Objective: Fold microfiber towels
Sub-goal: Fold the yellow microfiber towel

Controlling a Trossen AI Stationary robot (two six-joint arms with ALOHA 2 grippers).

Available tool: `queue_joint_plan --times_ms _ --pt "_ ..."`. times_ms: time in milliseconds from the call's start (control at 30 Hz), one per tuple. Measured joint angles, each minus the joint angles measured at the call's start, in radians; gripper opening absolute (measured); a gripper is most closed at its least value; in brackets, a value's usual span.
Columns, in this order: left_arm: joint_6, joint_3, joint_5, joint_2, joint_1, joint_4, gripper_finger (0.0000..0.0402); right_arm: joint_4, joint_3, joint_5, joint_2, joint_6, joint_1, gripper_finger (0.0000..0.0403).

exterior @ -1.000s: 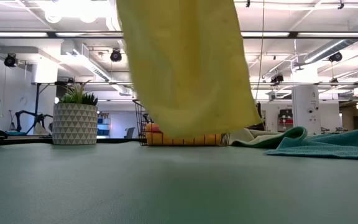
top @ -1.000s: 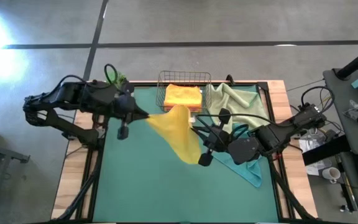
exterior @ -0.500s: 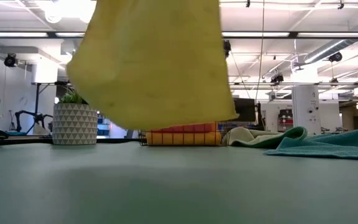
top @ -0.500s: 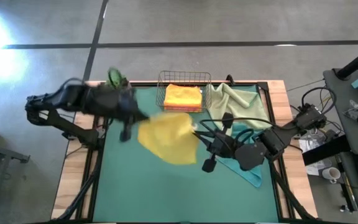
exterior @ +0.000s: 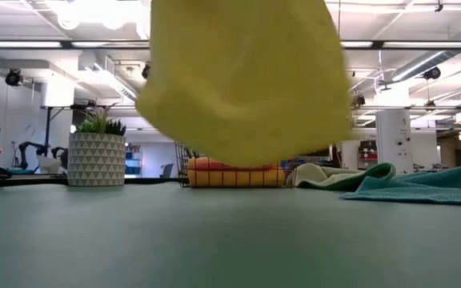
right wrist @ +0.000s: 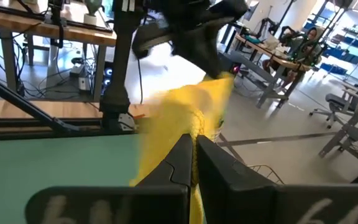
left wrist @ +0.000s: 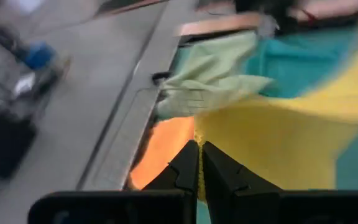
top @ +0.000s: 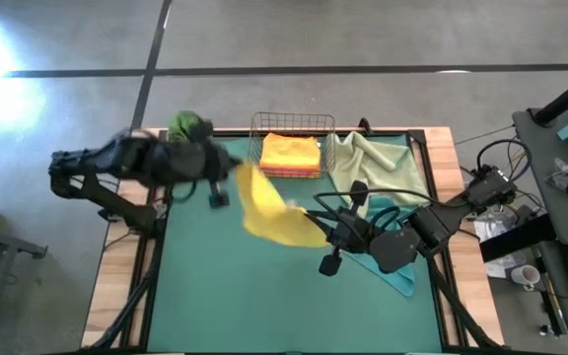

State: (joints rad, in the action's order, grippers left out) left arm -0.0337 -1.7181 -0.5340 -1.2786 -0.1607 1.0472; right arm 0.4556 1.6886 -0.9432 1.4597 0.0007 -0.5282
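Holding the yellow towel [top: 274,212] stretched in the air between both arms, I see it has swung: a second ago it hung long and narrow, now it billows wide above the green mat [top: 264,296]. I judge I am shaking it flat before laying it down to fold. My right claw [top: 316,219] is clamped on one corner, my left claw [top: 233,177] on the opposite one. The cloth looks soft and fuzzy. Farther off, a crumpled teal towel [top: 397,274], a sage towel [top: 373,158], and a wire basket [top: 292,123] holding an orange towel [top: 290,153].
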Motion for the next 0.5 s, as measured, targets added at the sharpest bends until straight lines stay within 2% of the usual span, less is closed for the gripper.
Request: queue_joint_plan --times_ms 33,100,133,167,200,267,400,433,467,500 --pt "0.050 -0.002 0.045 0.004 0.010 0.002 0.0000 -0.001 0.000 0.000 0.000 0.000 0.000 0.0008" --pt "0.134 0.002 0.328 0.010 0.002 -0.022 0.0000 -0.001 0.000 0.000 0.000 -0.001 -0.001 0.0008" --pt "0.145 0.010 0.435 0.009 -0.011 -0.047 0.0000 -0.001 0.000 0.000 0.000 -0.001 -0.003 0.0008" --pt "0.139 0.017 0.467 0.004 -0.029 -0.068 0.0000 -0.001 0.000 0.001 0.000 -0.002 -0.004 0.0008" --pt "0.119 0.020 0.446 0.000 -0.043 -0.076 0.0000 -0.004 0.000 0.000 0.000 -0.006 -0.004 0.0008" --pt "0.106 0.020 0.298 -0.007 -0.046 -0.075 0.0000 -0.004 0.000 0.000 0.000 -0.019 -0.004 0.0008" --pt "0.067 0.013 0.075 0.002 -0.018 -0.079 0.0000 -0.003 0.017 0.001 0.000 -0.055 -0.004 0.0008" --pt "0.107 0.018 0.066 0.003 -0.014 -0.071 0.0000 -0.003 0.026 0.001 0.000 -0.071 -0.004 0.0008" --pt "0.158 0.021 0.153 -0.003 -0.012 -0.090 0.0000 -0.005 0.037 0.001 0.000 -0.080 -0.004 0.0008" --pt "0.178 0.022 0.298 -0.010 -0.010 -0.144 0.0000 -0.004 0.046 0.001 0.000 -0.095 -0.004 0.0008"
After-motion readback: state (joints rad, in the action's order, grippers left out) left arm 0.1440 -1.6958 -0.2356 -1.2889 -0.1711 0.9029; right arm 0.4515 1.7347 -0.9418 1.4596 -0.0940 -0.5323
